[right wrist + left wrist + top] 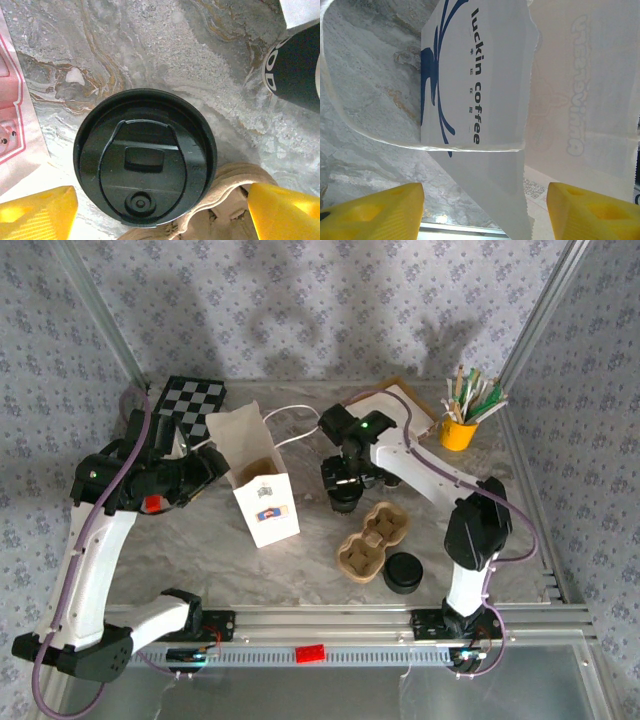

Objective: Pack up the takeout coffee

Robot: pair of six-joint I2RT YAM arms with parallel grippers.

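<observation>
We find bare marble table (200, 560) at the lower left of the top view, hemmed by the metal rail (330, 618) along the bottom. The paper bag (262, 490) stands left of centre, mouth open. The pulp carrier (373, 540) and a second dark cup (403, 573) crowd the lower right, with a yellow stirrer pot (460, 428) at the upper right. The right gripper (345, 488) points down over the lidded coffee cup (145, 157), its yellow fingers (37, 212) spread wide and clear of the lid. The left gripper (485, 205) reaches in at the bag's left side, jaws wide, the bag's edge between them unpinched.
</observation>
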